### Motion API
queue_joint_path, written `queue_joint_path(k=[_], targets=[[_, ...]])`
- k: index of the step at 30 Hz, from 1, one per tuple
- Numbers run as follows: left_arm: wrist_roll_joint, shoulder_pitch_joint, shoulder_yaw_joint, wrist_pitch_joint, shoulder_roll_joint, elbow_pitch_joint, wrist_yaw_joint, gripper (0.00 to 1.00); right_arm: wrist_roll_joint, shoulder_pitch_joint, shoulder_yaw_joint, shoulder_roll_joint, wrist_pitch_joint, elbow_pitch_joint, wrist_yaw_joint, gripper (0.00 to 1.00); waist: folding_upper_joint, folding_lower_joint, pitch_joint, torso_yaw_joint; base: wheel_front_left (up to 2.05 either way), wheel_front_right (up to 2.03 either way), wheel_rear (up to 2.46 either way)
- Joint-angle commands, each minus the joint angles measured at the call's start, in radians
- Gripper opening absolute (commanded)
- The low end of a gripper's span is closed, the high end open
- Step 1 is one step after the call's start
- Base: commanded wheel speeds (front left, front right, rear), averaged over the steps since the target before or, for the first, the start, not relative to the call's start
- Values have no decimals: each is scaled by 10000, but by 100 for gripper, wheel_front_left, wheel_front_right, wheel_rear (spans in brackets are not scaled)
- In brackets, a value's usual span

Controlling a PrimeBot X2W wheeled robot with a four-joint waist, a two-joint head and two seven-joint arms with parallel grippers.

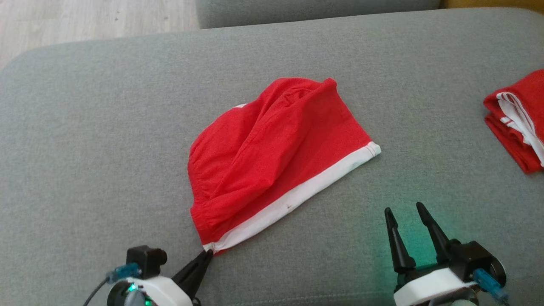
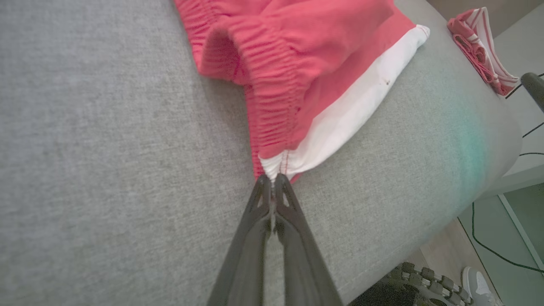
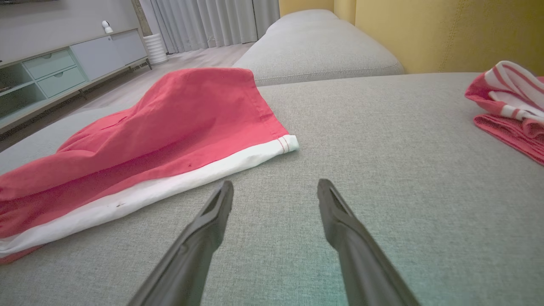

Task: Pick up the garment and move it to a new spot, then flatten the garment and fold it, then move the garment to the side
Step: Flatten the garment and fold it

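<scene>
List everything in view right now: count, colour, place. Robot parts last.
garment: 1, red with a white band, crumpled mid-seat
folded cloth: 1, red and white, at the seat's right edge
sofa seat: 1, grey, under both
second cushion: 1, grey, behind the seat
floor: pale wood, beyond the sofa
cabinet: 1, pale, with drawers, across the room
curtains: white, beside the cabinet
sofa backrest: yellow, behind the seat
left gripper: 1, dark fingers, shut on the garment's near white-banded corner
right gripper: 1, dark fingers, open over bare seat right of the garment, holding nothing
</scene>
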Motion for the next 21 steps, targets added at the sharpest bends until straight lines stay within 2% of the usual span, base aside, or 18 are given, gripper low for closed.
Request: queue_joint_path(k=[1, 2, 4, 5, 6, 9, 15, 21], targets=[[32, -257, 319, -133, 134, -116, -28, 0, 49, -105, 223, -54, -109, -279, -7, 100, 0, 0, -14, 32, 0, 0, 0], [67, -278, 301, -206, 81, 19, -24, 6, 47, -104, 217, -54, -109, -270, -7, 100, 0, 0, -31, 62, 0, 0, 0], [137, -299, 269, -347, 3, 303, -4, 30, 37, -96, 208, -54, -109, -257, -7, 100, 0, 0, -79, 105, 0, 0, 0], [191, -307, 292, -478, -35, 427, 64, 51, 30, -83, 195, -54, -109, -250, -7, 100, 0, 0, -123, 129, 0, 0, 0], [217, -297, 327, -604, -80, 525, 117, 100, 21, -68, 179, -54, -109, -245, -7, 100, 0, 0, -167, 147, 0, 0, 0], [467, -198, 680, -1144, -250, 514, 514, 100, -76, -15, 28, -54, -109, -352, -7, 100, 0, 0, -404, 219, 0, 0, 0], [1235, 363, 1839, -1341, -750, -542, 1032, 100, -274, 212, -660, -54, -109, -732, -7, 100, 0, 0, -896, 488, 0, 0, 0], [2776, 1135, 3481, -1346, -1476, -1706, 1038, 100, -512, 267, -1537, -54, -109, -1024, -7, 100, 0, 0, -1291, 714, 0, 0, 0]])
